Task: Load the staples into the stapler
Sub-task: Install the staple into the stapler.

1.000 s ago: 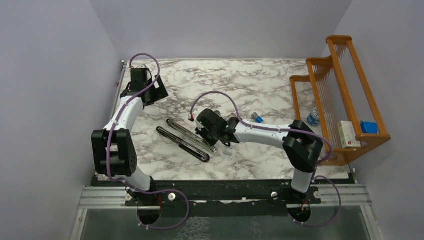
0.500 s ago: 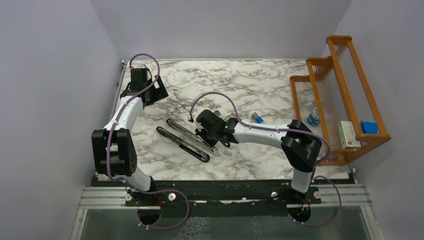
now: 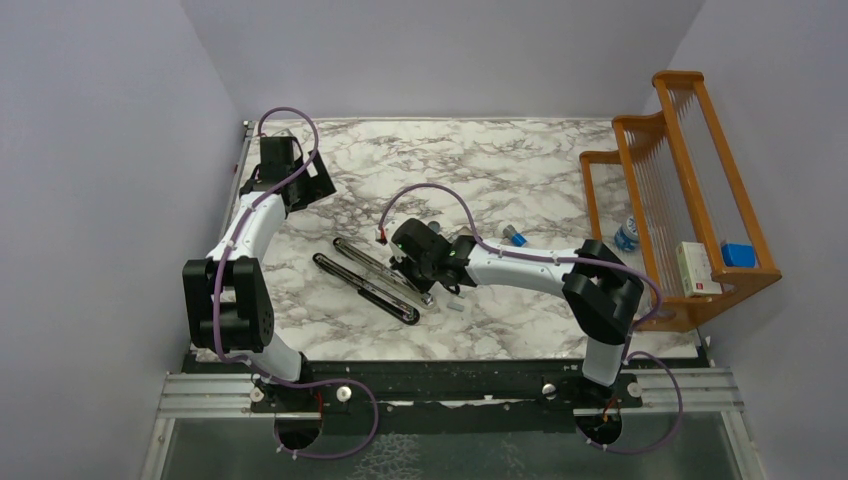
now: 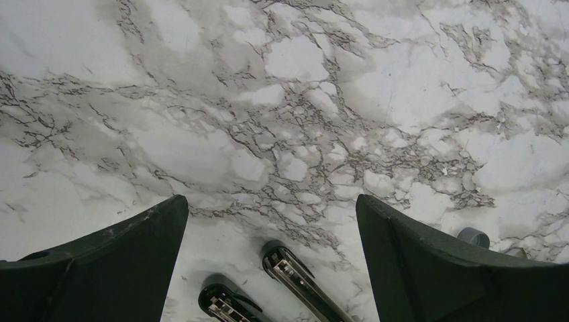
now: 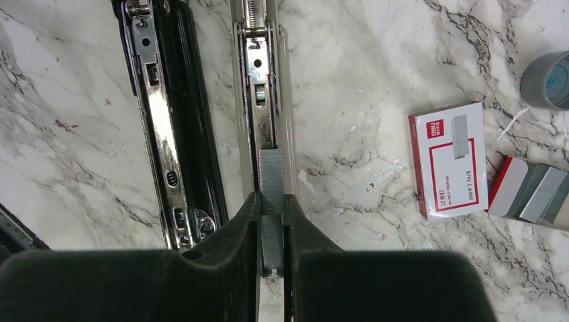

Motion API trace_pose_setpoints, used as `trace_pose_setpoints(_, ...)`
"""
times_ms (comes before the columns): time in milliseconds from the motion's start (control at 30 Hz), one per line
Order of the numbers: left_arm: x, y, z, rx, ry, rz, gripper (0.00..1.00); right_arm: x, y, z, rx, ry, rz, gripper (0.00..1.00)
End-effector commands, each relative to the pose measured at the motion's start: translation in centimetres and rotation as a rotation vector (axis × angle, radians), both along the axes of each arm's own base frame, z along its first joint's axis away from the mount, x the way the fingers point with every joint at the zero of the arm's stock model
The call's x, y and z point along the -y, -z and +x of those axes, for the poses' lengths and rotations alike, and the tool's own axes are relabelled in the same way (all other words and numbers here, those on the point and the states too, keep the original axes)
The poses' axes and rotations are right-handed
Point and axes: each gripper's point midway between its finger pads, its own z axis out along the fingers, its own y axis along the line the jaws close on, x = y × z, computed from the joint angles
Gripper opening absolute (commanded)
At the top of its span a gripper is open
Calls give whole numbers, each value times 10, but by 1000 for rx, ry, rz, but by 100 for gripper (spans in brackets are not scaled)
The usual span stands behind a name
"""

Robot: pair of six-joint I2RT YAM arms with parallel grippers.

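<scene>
Two staplers lie opened flat on the marble table, side by side. In the right wrist view the silvery magazine rail [image 5: 265, 80] runs straight ahead, with the black stapler [image 5: 168, 121] to its left. My right gripper [image 5: 272, 201] is shut on a strip of staples [image 5: 272, 178]. The strip lies in line with the rail's channel, its far end over it; I cannot tell whether it is seated. My left gripper [image 4: 272, 208] hangs open and empty above the table at the back left, and one end of each stapler shows below it.
The white-and-red staple box [image 5: 448, 161] and its slid-out tray of more strips [image 5: 537, 191] lie right of the right gripper. A grey cylinder [image 5: 550, 80] lies beyond them. A wooden rack [image 3: 690, 200] stands at the table's right edge.
My right gripper has stayed where it was with the strip in it. The left arm has not moved.
</scene>
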Motion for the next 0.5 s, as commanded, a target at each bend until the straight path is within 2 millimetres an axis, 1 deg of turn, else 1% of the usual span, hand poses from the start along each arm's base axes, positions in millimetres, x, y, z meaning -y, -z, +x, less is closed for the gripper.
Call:
trace_pose_setpoints(0, 1, 1, 4, 15, 9, -16, 99, -5, -10, 2, 27, 0, -1, 15)
trace_pose_setpoints(467, 0, 1, 4, 16, 7, -22, 99, -7, -4, -4, 10, -22, -25, 15)
